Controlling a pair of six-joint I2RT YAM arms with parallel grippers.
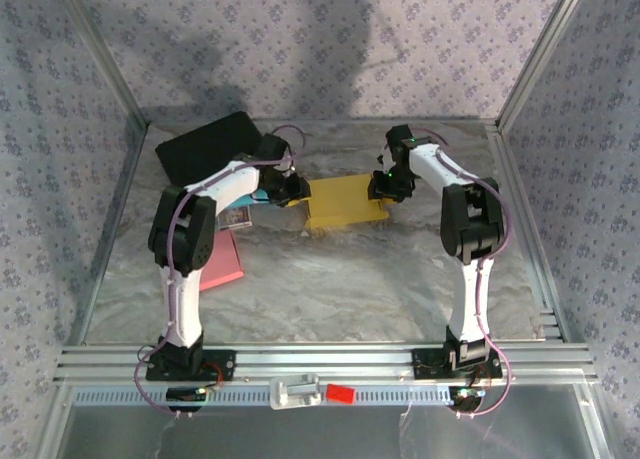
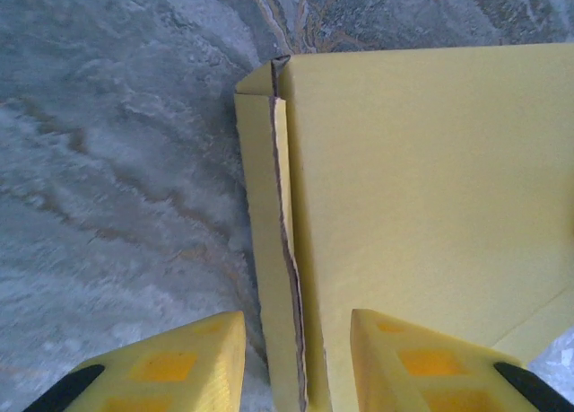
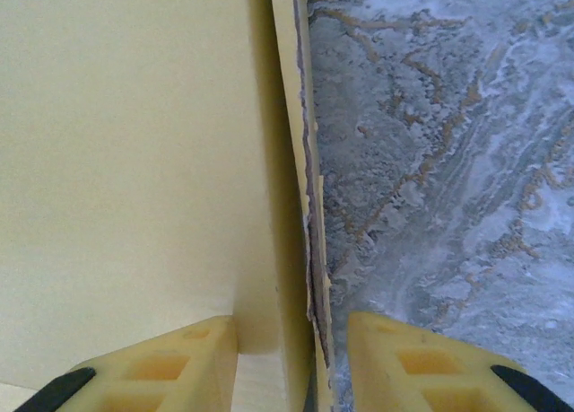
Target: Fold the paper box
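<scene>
On the left half of the marbled worktop (image 1: 330,279): one black flat slab (image 1: 208,144) in the far corner; one pink sheet (image 1: 222,264) nearer the front, partly covered by the left arm (image 1: 185,229); one small pale card (image 1: 235,219) and a teal item (image 1: 262,195) under the same arm, both too small to identify. Patterned fabric walls (image 1: 60,99) and an aluminium frame rail (image 1: 320,359) enclose the area, with a red tag (image 1: 341,393) on the near rail. Centre, toward the back: one yellow paper box (image 1: 345,204), lying flat with its open side up and its long axis running left to right across the worktop, slightly skewed. Both short end walls stand raised. Interior as seen from the wrists: bare yellow card (image 2: 430,179) (image 3: 117,161). Left gripper (image 1: 296,191) (image 2: 296,327) sits at the left end, its jaws partly apart and astride the upright end wall, one finger outside over the marble, one inside. Right gripper (image 1: 385,187) (image 3: 291,327) stands likewise astride the right end wall, which leaves most of the gap empty. Neither gripper actually clamps its wall.
</scene>
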